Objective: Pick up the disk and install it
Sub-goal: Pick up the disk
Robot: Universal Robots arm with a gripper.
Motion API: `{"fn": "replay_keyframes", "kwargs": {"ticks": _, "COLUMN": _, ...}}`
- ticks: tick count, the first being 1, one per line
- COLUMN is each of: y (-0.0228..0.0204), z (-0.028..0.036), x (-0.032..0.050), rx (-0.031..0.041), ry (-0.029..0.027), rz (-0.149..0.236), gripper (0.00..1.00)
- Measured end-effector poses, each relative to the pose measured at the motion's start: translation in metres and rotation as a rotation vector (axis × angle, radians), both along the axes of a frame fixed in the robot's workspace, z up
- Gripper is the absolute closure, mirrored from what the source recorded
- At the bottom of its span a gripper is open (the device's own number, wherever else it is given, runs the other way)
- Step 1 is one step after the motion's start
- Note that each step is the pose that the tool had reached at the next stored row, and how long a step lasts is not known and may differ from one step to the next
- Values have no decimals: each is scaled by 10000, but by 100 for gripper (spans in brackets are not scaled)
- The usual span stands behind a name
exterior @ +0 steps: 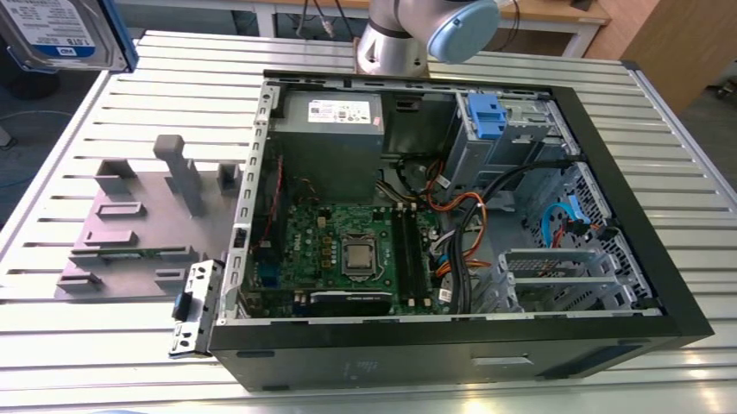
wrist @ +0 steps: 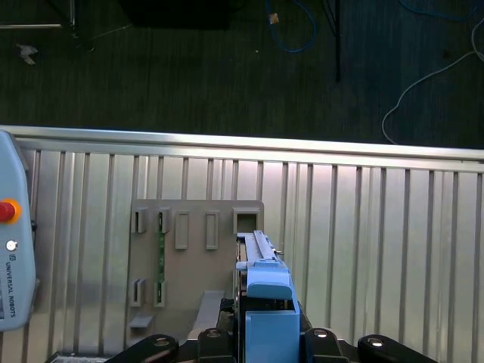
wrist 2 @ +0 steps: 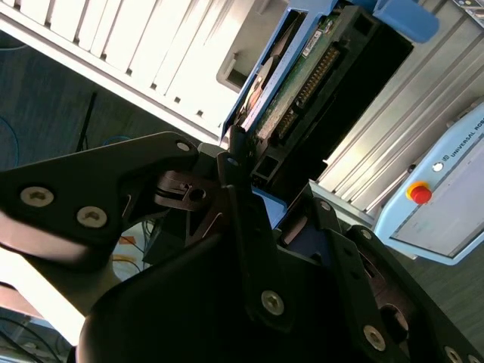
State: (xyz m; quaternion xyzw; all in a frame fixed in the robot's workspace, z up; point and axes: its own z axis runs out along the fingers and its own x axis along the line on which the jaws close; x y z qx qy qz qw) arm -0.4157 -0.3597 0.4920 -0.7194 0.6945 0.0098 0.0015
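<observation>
- Clamped tight in the gripper (wrist 2: pixel 276 189): the disk (wrist 2: pixel 302 83), blue frame edge-on in both wrist views.
- Raised at the exterior view's upper left, over the slatted table (exterior: pixel 679 172), well apart from the open computer case (exterior: pixel 461 362).
- Beneath, in the first wrist view: grey fixture plate (wrist: pixel 193 265).

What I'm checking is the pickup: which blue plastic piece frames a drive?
The disk at the exterior view's upper left, in the tool: blue frame around a labelled silver drive. The blue piece inside the computer case carries none.
</observation>
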Motion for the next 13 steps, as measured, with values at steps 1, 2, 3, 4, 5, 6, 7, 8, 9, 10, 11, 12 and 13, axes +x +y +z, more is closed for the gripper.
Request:
{"fn": "replay_keyframes", "kwargs": {"ticks": 1, "y": 0, "z": 3, "x": 0, "rx": 0, "ry": 0, "rz": 0, "gripper": 64}}
{"fn": "replay_keyframes", "kwargs": {"ticks": 2, "y": 0, "z": 5, "x": 0, "rx": 0, "ry": -1, "rz": 0, "gripper": 64}}
{"fn": "replay_keyframes", "kwargs": {"ticks": 3, "y": 0, "z": 6, "x": 0, "rx": 1, "ry": -2, "rz": 1, "gripper": 64}}
{"fn": "replay_keyframes", "kwargs": {"ticks": 4, "y": 0, "z": 9, "x": 0, "rx": 0, "ry": 0, "rz": 0, "gripper": 64}}
{"fn": "replay_keyframes", "kwargs": {"ticks": 5, "y": 0, "z": 11, "x": 0, "rx": 0, "ry": 0, "rz": 0, "gripper": 64}}
{"fn": "replay_keyframes", "kwargs": {"ticks": 6, "y": 0, "z": 13, "x": 0, "rx": 0, "ry": -1, "rz": 0, "gripper": 64}}
{"fn": "replay_keyframes", "kwargs": {"ticks": 7, "y": 0, "z": 15, "x": 0, "rx": 1, "ry": -1, "rz": 0, "gripper": 64}}
{"fn": "replay_keyframes", "kwargs": {"ticks": 8, "y": 0, "z": 16, "x": 0, "rx": 0, "ry": -1, "rz": 0, "gripper": 64}}
{"fn": "replay_keyframes", "kwargs": {"ticks": 9, "y": 0, "z": 17, "x": 0, "rx": 0, "ry": 0, "rz": 0, "gripper": 64}}
{"fn": "replay_keyframes", "kwargs": {"ticks": 10, "y": 0, "z": 17, "x": 1, "rx": 0, "ry": -1, "rz": 0, "gripper": 64}}
{"fn": "replay_keyframes", "kwargs": {"ticks": 11, "y": 0, "z": 17, "x": 4, "rx": 0, "ry": 0, "rz": 0, "gripper": 64}}
{"fn": "replay_keyframes", "kwargs": {"ticks": 12, "y": 0, "z": 17, "x": 7, "rx": 0, "ry": 0, "rz": 0, "gripper": 64}}
{"fn": "replay_keyframes", "kwargs": {"ticks": 13, "y": 0, "z": 17, "x": 11, "rx": 0, "ry": 0, "rz": 0, "gripper": 64}}
